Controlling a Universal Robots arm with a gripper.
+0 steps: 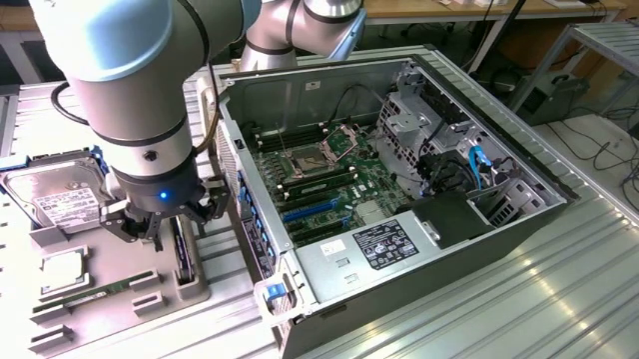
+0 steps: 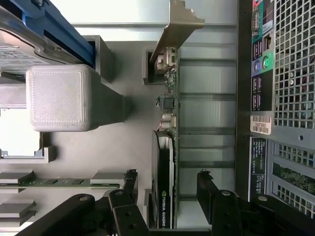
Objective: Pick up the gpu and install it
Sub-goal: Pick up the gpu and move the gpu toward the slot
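- One computer case (image 1: pixel 299 97) is counted.
- One gpu (image 1: pixel 182 254) is counted, set on edge at the edge of the one grey tray (image 1: pixel 105 250).
- One hard drive (image 1: pixel 60 196), one processor chip (image 1: pixel 62 269) and one RAM stick (image 1: pixel 88 295) are counted on that tray.
- One robot arm (image 1: pixel 130 90) with one gripper (image 1: pixel 160 228) is counted.

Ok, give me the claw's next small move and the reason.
Probably close the claw on the gpu. In the wrist view the card stands edge-on in its slot in the grey tray, and the open fingers sit either side of it with gaps on both sides, so it looks lined up but not yet gripped.
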